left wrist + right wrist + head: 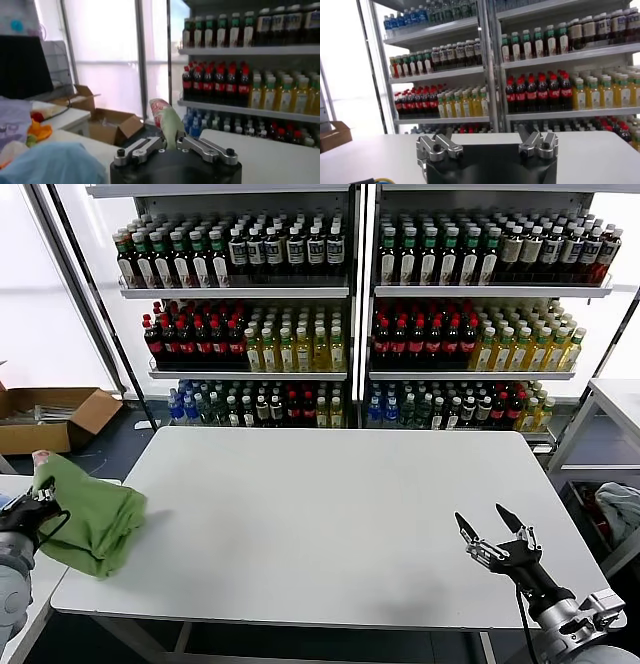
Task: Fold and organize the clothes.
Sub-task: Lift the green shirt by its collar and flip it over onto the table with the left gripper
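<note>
Head view: the left gripper [35,506], clamped on a green shirt [95,519] at the table's [330,524] left edge, was bringing it in for spreading; right gripper [490,534] waited open.

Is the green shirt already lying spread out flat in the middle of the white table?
No, the green shirt hangs bunched from the left gripper at the table's left edge.

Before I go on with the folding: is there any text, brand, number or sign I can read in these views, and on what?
None can be read.
Bottle labels on the shelves: too small and blurred in every view.
Red-and-white print on the green shirt pinched in the left pincer: a pattern shows, no legible letters.
Cardboard box on the floor: no marking visible.
White table: blank.
</note>
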{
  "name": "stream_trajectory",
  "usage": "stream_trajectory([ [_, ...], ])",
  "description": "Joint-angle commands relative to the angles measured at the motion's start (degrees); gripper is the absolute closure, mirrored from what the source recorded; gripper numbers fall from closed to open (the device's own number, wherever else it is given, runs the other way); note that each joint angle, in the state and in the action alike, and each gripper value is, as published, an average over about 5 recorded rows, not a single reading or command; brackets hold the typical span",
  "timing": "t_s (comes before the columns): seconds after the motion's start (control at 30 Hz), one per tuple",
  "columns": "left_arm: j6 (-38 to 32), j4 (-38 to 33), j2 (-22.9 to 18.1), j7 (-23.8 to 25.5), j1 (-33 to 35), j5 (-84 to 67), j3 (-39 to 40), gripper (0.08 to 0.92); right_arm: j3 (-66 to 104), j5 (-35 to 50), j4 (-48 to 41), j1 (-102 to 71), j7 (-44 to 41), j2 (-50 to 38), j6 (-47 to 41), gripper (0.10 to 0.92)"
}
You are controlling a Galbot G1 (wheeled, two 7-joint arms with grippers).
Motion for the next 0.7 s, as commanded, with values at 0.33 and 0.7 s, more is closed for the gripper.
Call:
stream_trajectory([
  [0.33, 3.78, -4.48, -23.66, -17.54, -13.85, 8.08, 45.02, 0.856, 2.00, -3.01, 7.02, -3.78, 2.20, 0.70, -1.65, 0.203],
  [0.7, 3.67, 2.24, -33.94, -18.85, -19.90, 9.43, 54.51, 0.856, 0.68, -5.88, 10.18, -5.96, 4.06, 1.95, -2.95, 0.203],
])
